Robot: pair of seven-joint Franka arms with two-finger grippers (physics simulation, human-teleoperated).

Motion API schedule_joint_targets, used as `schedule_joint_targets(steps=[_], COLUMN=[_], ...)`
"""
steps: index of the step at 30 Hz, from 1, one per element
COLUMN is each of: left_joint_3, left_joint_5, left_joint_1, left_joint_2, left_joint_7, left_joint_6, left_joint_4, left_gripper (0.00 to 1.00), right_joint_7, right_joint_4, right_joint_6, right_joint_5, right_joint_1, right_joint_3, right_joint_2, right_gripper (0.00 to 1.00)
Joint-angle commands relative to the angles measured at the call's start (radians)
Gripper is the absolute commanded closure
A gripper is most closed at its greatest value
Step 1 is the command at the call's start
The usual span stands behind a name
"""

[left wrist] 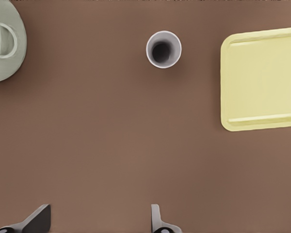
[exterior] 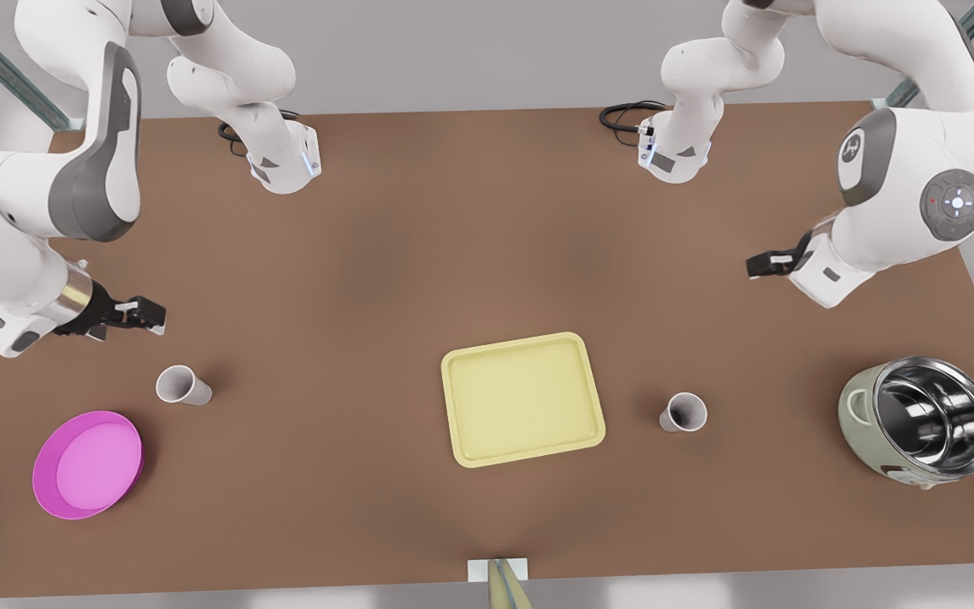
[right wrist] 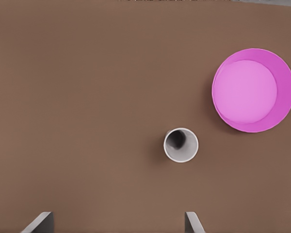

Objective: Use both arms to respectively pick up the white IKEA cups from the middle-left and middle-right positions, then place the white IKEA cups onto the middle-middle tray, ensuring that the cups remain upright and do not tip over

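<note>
My left gripper [left wrist: 99, 221] hangs above bare table with its two fingers spread wide and nothing between them; in the front view it [exterior: 759, 267] sits at the front view's right, above and to the right of the cup it faces. That white cup [left wrist: 163, 49] stands upright on the table, well apart from my fingertips, with the pale yellow tray [left wrist: 262, 80] to one side of it and the green pot [left wrist: 5, 41] to the other. In the front view the same cup [exterior: 684, 413] stands between the tray [exterior: 522, 398] and the pot [exterior: 922, 420], a little nearer the tray.

My right gripper [right wrist: 116, 223] is likewise released, fingers parted and empty, over the table at the front view's left [exterior: 139, 315]. Its cup [right wrist: 181, 144] stands upright some way off from the fingertips, with the round magenta dish [right wrist: 253, 90] near it but not touching. In the front view this second cup [exterior: 183, 386] stands just below that gripper and above the dish [exterior: 87, 463], well apart from the tray.

The tray lies flat in the middle of the brown table [exterior: 369, 254], with neither cup on it. Both arms reach in from the far edge of the table.
</note>
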Motion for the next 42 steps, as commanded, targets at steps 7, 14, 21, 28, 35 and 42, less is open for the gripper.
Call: schedule_joint_targets(steps=[7,14,21,28,35,42], left_joint_3=[0.000,0.001,0.001,0.003,0.003,-0.005], left_joint_5=[0.039,0.056,0.051,0.051,0.010,-0.030], left_joint_1=[-0.010,-0.031,-0.053,-0.050,-0.045,-0.047], left_joint_2=[0.409,0.614,0.605,0.662,0.682,0.647], left_joint_7=[-0.051,-0.091,-0.085,-0.087,-0.090,-0.147], left_joint_6=[0.234,0.588,0.586,0.607,0.610,0.526], left_joint_4=[0.292,0.279,0.159,0.140,0.142,0.162], left_gripper=[0.00,0.00,0.00,0.00,0.62,0.79], right_joint_7=[-0.102,-0.138,-0.136,-0.185,-0.187,-0.234], right_joint_4=[0.015,0.013,-0.021,-0.106,-0.295,-0.326], right_joint_6=[0.058,0.242,0.427,0.438,0.634,0.677], right_joint_5=[-0.017,-0.010,0.016,0.030,0.036,0.085], right_joint_1=[-0.061,-0.116,-0.127,-0.170,-0.173,-0.202], right_joint_3=[-0.008,-0.007,-0.007,-0.004,-0.002,-0.001], right_joint_2=[0.136,0.312,0.397,0.378,0.302,0.320], right_gripper=[0.00,0.00,0.00,0.00,0.00,0.00])
